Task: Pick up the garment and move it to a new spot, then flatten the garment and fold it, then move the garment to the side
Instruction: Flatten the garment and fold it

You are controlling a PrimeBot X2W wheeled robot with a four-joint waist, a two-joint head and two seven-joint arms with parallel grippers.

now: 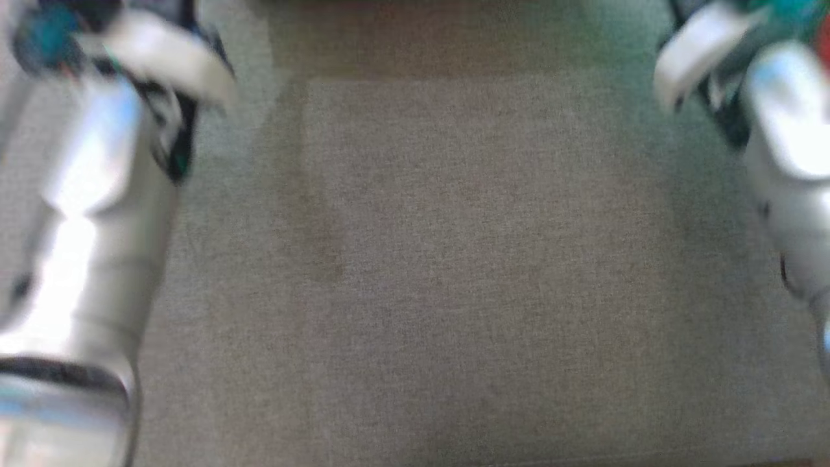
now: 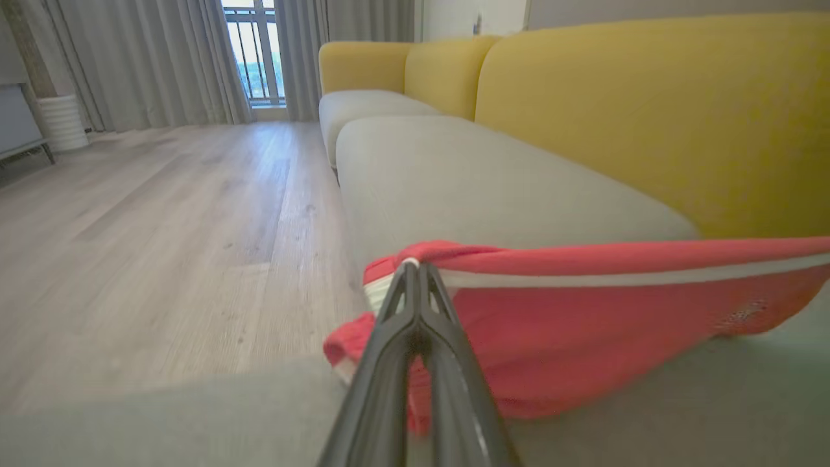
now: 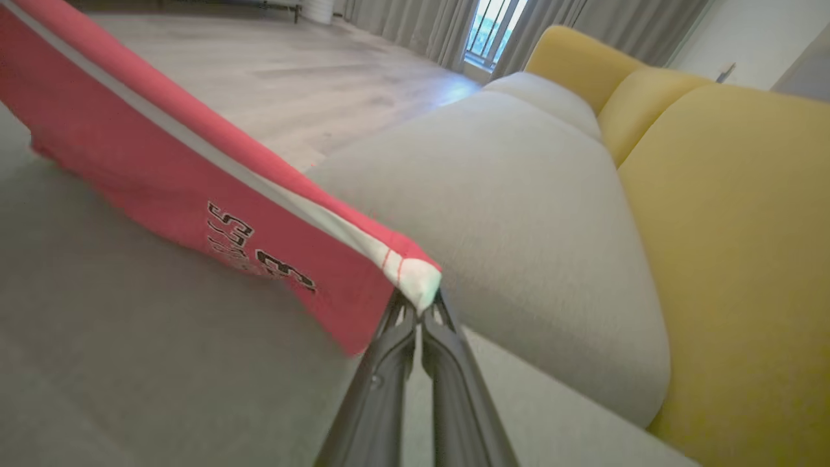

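A: Garment [image 2: 583,311] in the head view first?
B: Too blurred to place. The left forearm [image 1: 97,194] and right forearm [image 1: 791,130] reach forward either side of the grey sofa seat [image 1: 454,227].
A: Left wrist view?
B: The left tool [image 2: 415,266] is clamped tight on one end of the white-striped hem [image 2: 616,279]. The red cloth stretches rightward from its tip and hangs below it toward the seat.
A: Right wrist view?
B: The right tool [image 3: 418,303] is pinched on the opposite corner. The cloth runs up-left from its tip, lettering [image 3: 259,253] showing.
A: Why so?
B: I'd judge a taut hem between both tools lets it hang flat, ready to carry and lay down.
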